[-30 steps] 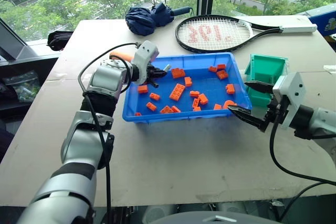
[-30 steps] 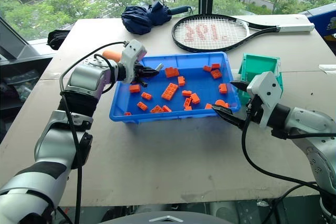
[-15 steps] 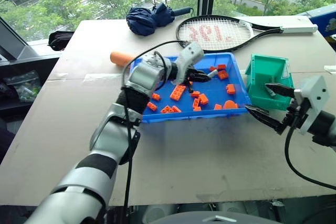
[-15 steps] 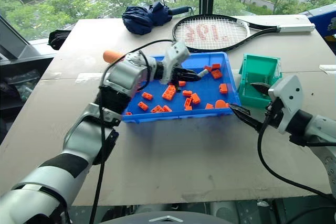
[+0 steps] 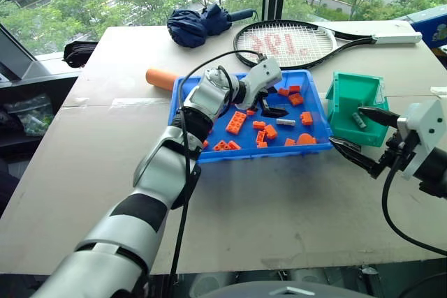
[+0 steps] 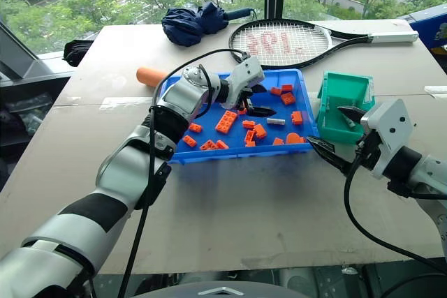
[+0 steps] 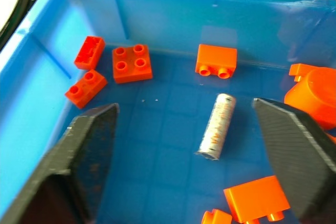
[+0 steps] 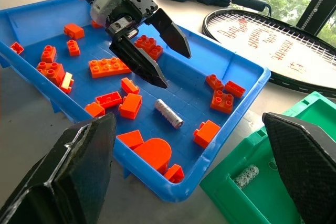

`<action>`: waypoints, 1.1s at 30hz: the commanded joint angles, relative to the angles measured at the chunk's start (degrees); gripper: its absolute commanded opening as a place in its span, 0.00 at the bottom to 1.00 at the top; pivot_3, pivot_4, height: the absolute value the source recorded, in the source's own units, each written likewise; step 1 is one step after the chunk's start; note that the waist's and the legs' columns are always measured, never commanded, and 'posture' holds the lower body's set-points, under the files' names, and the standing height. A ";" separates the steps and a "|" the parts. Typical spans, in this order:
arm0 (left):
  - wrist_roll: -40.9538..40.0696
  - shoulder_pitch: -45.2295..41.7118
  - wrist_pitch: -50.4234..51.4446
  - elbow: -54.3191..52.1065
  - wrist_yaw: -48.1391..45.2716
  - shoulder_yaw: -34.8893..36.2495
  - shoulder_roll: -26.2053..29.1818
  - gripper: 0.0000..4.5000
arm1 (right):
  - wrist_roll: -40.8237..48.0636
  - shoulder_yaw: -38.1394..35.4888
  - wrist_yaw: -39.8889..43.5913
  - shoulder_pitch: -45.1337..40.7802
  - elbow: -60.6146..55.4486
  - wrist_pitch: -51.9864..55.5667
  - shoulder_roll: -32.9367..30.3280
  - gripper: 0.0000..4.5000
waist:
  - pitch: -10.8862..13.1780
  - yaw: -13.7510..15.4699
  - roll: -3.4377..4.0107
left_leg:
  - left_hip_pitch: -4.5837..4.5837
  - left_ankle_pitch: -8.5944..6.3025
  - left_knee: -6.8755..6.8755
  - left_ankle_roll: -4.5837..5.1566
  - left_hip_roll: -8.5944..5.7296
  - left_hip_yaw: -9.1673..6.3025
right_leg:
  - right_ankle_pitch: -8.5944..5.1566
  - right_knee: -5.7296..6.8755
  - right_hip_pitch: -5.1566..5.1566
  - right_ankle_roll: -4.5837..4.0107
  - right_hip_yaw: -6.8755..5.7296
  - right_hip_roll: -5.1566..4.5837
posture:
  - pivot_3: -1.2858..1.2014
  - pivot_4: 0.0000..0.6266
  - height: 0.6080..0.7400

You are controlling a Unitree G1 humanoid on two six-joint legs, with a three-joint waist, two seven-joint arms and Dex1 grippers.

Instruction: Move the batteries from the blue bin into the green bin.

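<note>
Blue bin (image 5: pixel 183 146) sits mid-bench, wide shallow glossy plastic tray with a rim, holding many orange toy bricks (image 5: pixel 236 123) scattered across its floor, a bigger orange round piece (image 8: pixel 156 152) at the near right corner, and one battery (image 7: pixel 216 126), a small silver-grey metal cylinder with worn mottled marks, lying flat and loose on the tray floor right of centre, touching nothing. Green bin (image 5: pixel 343 87) stands just right of the blue bin, teal plastic, taller walls, smaller; a second battery (image 8: pixel 245 175) lies inside on its bottom. Left gripper (image 5: pixel 269 105) reaches in over the blue bin from the left, its black wedge-shaped fingers (image 7: pixel 86 145) spread wide apart, empty, with the loose battery lying between and just past the fingertips, not touched. Right gripper (image 5: pixel 364 134) hangs over the bench at the near right, just in front of the green bin, fingers also wide apart, holding nothing, clear of both bins. Bench (image 5: pixel 258 207) top is flat beige board. At the far side lie a tennis racket (image 5: pixel 297 43) with red marks on the strings and a folded dark blue umbrella (image 5: pixel 198 22); an orange cylinder (image 5: pixel 162 77) rests on the bench just outside the blue bin's far left corner.
</note>
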 commanded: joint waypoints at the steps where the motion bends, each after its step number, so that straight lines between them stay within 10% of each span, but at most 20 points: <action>1: -4.44 0.26 3.03 -10.58 -3.97 5.06 4.70 0.99 | -1.41 3.32 -0.53 -3.75 2.21 0.12 -1.57 1.00 | 0.02 -0.41 -0.02 | 0.00 0.00 0.00 0.00 0.01 0.01 | 0.00 0.01 -0.02 0.00 0.02 0.01 | 0.52 0.24 1.00; 17: -29.20 36.60 23.30 -64.64 -22.73 23.06 42.34 0.99 | -17.34 38.60 17.03 -39.38 37.74 0.36 -0.91 1.00 | 0.00 -1.07 0.03 | 0.03 0.00 -0.09 0.00 0.09 -0.01 | 0.00 -0.12 -0.01 -0.02 -0.04 0.05 | 0.52 0.24 1.00; 33: -34.06 46.17 22.77 -69.29 -18.55 30.40 49.17 0.99 | -34.17 56.15 32.11 -58.54 63.06 -3.53 11.21 1.00 | 0.01 -1.77 0.05 | 0.03 0.00 -0.14 -0.01 0.10 -0.02 | -0.01 -0.13 -0.04 -0.03 -0.06 0.06 | 0.52 0.24 1.00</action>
